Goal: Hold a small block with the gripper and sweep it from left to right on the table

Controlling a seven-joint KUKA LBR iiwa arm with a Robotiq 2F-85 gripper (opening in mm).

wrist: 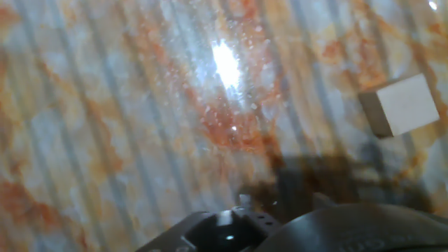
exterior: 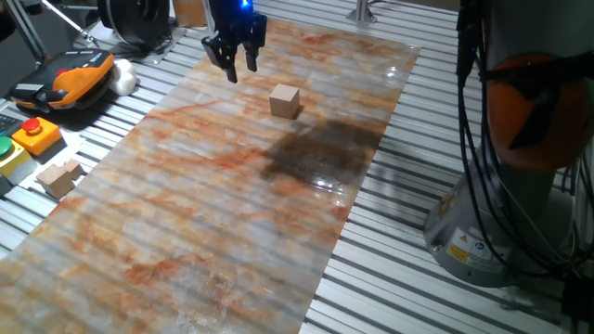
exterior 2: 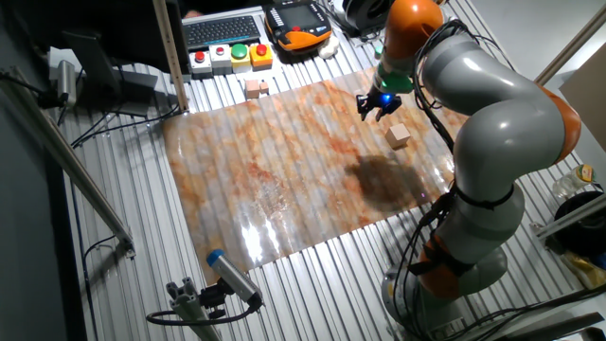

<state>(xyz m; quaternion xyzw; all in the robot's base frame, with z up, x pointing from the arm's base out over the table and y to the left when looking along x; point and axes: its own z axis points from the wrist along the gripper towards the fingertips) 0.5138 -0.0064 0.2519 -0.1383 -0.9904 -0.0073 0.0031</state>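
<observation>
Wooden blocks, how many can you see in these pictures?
2. The small block lies on the marbled table, apart from the open gripper above it. A pair of joined blocks sits off the board on the metal slats. Others may be hidden.

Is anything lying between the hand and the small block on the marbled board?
Nothing. In one fixed view, only bare marbled table shows between the hand and the small block; the hand view shows the same bare surface beside the block.
</observation>
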